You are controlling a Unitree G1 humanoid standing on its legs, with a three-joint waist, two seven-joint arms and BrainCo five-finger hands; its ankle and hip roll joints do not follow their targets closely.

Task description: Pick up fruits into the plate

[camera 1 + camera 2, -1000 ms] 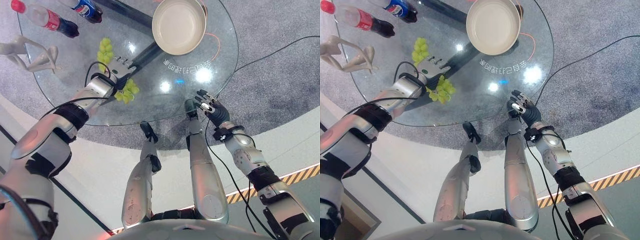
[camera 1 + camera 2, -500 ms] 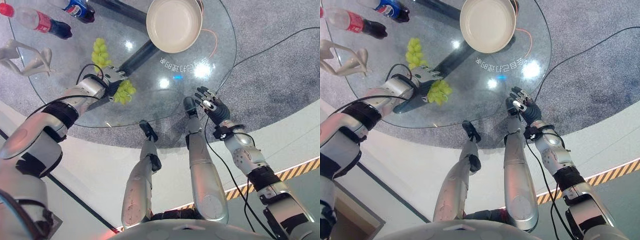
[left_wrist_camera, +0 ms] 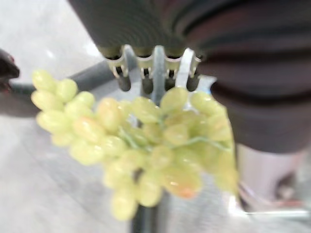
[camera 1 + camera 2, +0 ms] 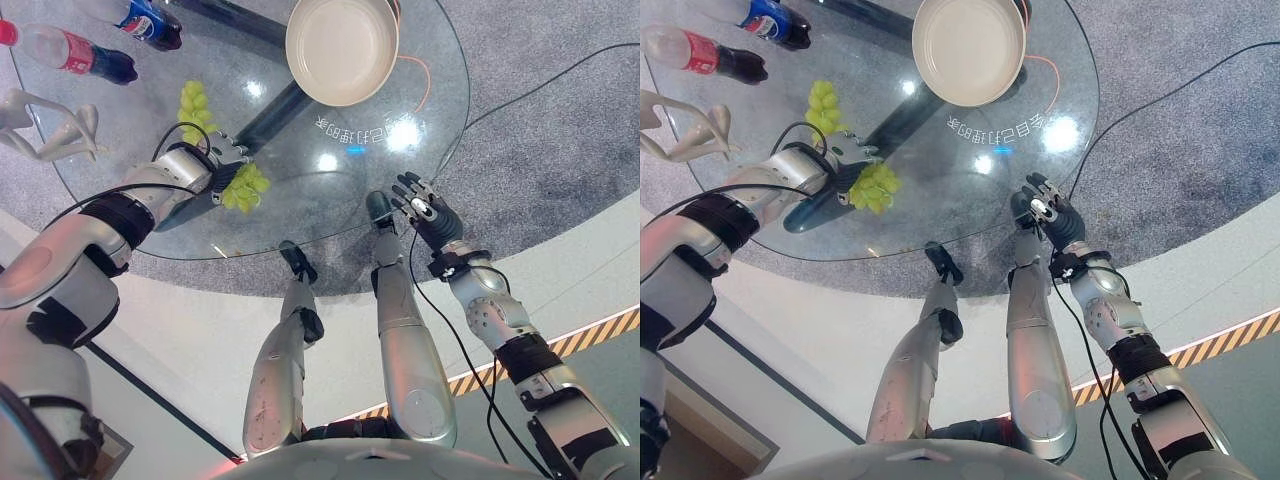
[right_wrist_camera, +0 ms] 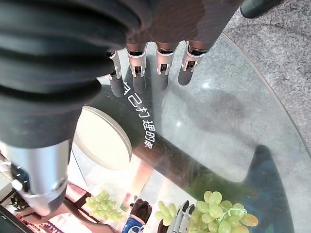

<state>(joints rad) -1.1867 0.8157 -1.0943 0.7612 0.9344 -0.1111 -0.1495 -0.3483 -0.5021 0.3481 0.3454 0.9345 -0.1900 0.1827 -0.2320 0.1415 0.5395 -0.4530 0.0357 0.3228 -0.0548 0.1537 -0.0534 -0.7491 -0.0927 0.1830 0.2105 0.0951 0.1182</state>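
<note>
A grape bunch (image 4: 245, 184) has been drawn nearer the robot, not yet pinched in the left hand (image 4: 222, 163), well short of the plate (image 4: 342, 48); carrying remains. The right hand (image 4: 427, 212) hangs spread.

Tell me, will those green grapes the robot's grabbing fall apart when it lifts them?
Probably a little floppy: the grape bunch lies on the table under the left hand, joined loosely by thin green stems, so it may droop or swing. A grape could drop off if squeezed. The smooth glass table would likely let loose ones roll.
</note>
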